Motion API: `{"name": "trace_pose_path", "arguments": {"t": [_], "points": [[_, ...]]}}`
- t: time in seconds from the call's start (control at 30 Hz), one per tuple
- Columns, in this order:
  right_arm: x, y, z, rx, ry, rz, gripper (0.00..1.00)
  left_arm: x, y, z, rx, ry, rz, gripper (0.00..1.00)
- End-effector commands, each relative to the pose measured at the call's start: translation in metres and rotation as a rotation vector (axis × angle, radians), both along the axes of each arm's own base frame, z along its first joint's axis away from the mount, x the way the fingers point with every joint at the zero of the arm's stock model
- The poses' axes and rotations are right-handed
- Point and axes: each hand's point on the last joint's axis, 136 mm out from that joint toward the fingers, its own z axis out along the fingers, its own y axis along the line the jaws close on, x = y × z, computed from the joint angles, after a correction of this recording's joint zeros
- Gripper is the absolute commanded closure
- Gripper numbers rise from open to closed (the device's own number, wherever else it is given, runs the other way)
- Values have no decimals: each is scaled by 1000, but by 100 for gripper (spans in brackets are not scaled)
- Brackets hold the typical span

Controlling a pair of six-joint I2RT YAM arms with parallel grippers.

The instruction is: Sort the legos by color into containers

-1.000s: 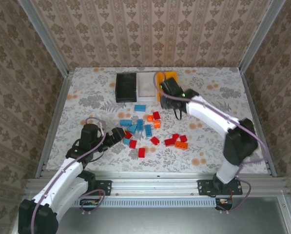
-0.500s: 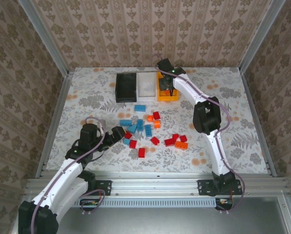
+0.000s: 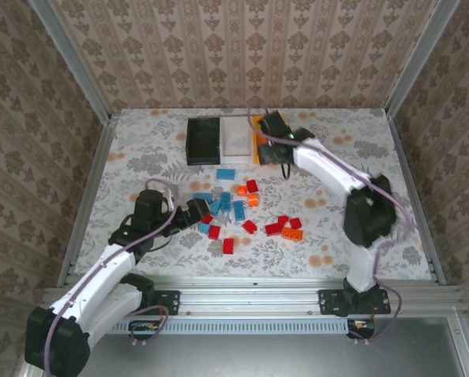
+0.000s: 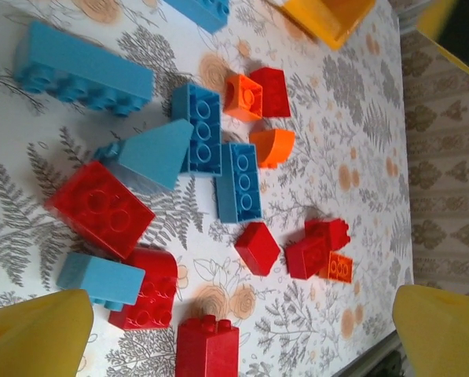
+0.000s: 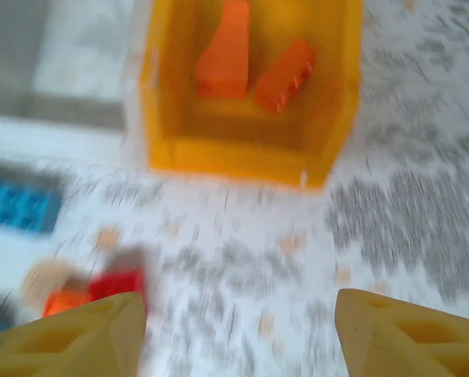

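**Right gripper by the orange-yellow bin, left gripper at the pile**

Top view: I see the right gripper (image 3: pixel 269 148) over the near end of the orange-yellow bin (image 3: pixel 257 153). That bin sits at the far side of the table (image 3: pixel 140 149), in a row with the white bin (image 3: pixel 238 137) and black bin (image 3: pixel 203 140). The legos (image 3: pixel 238 208) lie loose mid-table. The left gripper (image 3: pixel 198 210) is at the pile's left edge.

Left wrist: yellow fingers (image 4: pixel 34 334) wide apart, nothing between them. Red, light blue and orange bricks are scattered ahead, with a red brick (image 4: pixel 100 208) touching a light blue wedge (image 4: pixel 152 153).

Right wrist, blurred: fingers (image 5: pixel 85 338) apart and empty. Two orange bricks (image 5: pixel 226 51) lie inside the orange-yellow bin. A light blue brick (image 5: pixel 18 204) is on the table near it.
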Motion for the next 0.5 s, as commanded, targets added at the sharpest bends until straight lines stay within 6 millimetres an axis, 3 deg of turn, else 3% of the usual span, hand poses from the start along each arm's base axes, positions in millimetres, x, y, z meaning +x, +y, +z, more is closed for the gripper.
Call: {"name": "trace_pose_path", "arguments": {"t": [0.0, 0.13, 0.23, 0.37, 0.47], "points": [[-55, -14, -8, 67, -55, -120, 27, -6, -17, -1, 37, -49, -63, 0], [-139, -30, -63, 143, 57, -156, 20, -17, -46, -14, 48, -64, -148, 0], [-181, -35, -86, 178, 147, -158, 16, -20, -58, -21, 50, -66, -167, 0], [-211, -41, -101, 206, 206, -169, 11, -24, -67, -26, 64, -59, -193, 0], [-218, -46, -111, 196, 226, -182, 8, -25, -68, -27, 68, -59, -197, 0]]}}
